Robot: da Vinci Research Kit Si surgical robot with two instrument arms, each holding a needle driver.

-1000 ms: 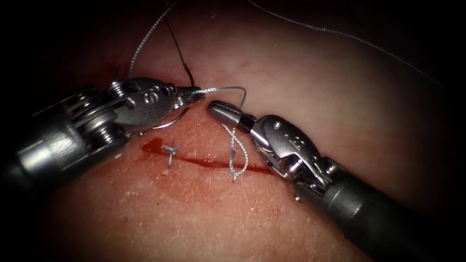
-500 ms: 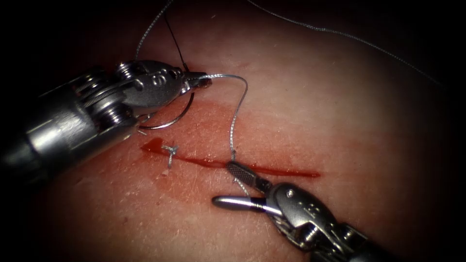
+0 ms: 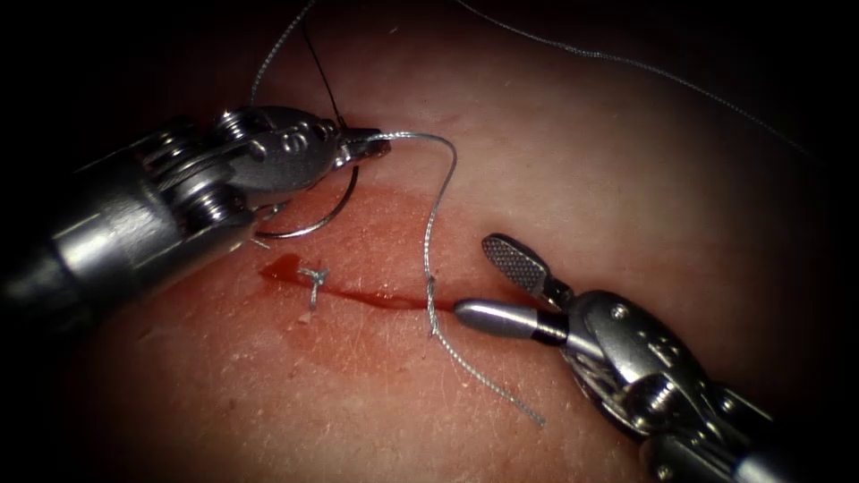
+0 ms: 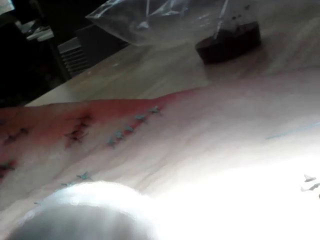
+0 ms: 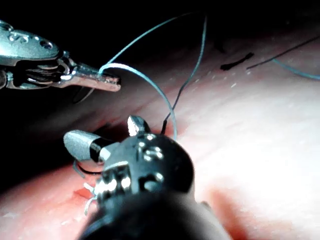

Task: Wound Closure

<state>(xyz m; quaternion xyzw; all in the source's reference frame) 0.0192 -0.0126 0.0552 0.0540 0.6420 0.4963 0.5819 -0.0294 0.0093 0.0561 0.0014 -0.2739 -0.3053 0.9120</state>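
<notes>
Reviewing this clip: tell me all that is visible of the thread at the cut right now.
The thread is a thin grey twisted strand. One end is clamped in the shut jaws of the left tool; from there it arches over and drops to the cut, where it passes through the tissue. A free tail lies on the tissue below the cut, slanting to the right. The right tool, jaws open, holds nothing and sits beside the strand.

right claw [image 3: 488, 282] up off thread [image 3: 488, 380]
</notes>
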